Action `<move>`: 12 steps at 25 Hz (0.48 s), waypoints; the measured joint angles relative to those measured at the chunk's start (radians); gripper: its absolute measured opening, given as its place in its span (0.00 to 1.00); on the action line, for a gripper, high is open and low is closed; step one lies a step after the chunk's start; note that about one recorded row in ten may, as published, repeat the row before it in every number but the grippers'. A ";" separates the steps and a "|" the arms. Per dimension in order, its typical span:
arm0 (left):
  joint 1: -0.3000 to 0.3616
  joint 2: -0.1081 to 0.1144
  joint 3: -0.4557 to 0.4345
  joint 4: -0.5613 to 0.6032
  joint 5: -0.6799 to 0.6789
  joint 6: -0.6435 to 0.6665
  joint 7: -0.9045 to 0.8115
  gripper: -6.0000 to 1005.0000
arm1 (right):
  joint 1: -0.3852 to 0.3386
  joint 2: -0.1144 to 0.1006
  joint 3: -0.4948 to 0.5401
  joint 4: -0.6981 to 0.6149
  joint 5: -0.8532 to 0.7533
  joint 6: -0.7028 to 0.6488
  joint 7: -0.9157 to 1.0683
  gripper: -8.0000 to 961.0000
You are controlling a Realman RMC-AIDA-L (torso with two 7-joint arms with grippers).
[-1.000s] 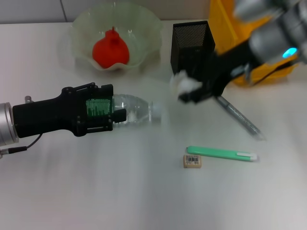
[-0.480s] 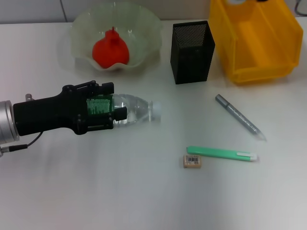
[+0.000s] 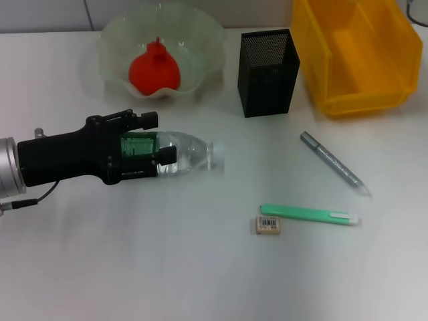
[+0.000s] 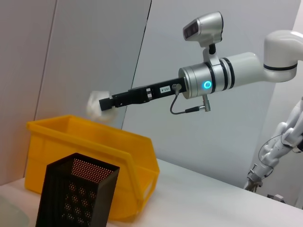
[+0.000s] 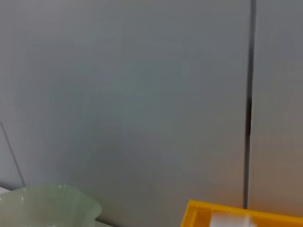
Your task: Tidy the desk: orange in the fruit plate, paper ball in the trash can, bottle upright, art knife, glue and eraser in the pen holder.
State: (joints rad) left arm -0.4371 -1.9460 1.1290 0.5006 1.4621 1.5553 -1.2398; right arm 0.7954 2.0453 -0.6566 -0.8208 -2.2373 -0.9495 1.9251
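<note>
The bottle [image 3: 187,152] lies on its side on the desk [image 3: 167,267], cap toward the right. My left gripper [image 3: 158,138] has a finger on each side of its green label and is shut on it. The orange [image 3: 155,70] sits in the fruit plate [image 3: 114,47]. The left wrist view shows my right gripper [image 4: 105,101] opening to release the paper ball [image 4: 96,104], high above the trash can [image 4: 94,142]. On the desk's right side lie a grey glue pen [image 3: 333,162], a green art knife [image 3: 307,214] and the eraser [image 3: 268,225]. The pen holder [image 3: 267,67] stands upright.
The trash can [image 3: 354,60] stands at the back right, just beside the pen holder. The right arm is out of the head view. The right wrist view shows only the fruit plate's rim [image 5: 47,203], the trash can's edge [image 5: 199,210], the blurred paper ball and the wall.
My right arm carried the paper ball up from in front of the pen holder, out of the head view, to above the trash can. The left gripper shifted slightly on the bottle.
</note>
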 joint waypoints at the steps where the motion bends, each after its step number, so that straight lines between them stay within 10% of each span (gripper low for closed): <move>1: 0.000 0.000 0.000 0.000 0.000 0.000 0.000 0.82 | 0.000 0.001 -0.004 0.003 0.000 0.008 0.000 0.63; 12: -0.005 0.004 0.000 0.001 0.000 0.003 0.000 0.82 | -0.059 0.020 -0.012 0.014 0.235 0.056 -0.098 0.78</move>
State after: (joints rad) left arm -0.4418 -1.9420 1.1289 0.5017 1.4619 1.5584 -1.2397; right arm 0.7366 2.0648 -0.6683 -0.8064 -2.0020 -0.8937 1.8270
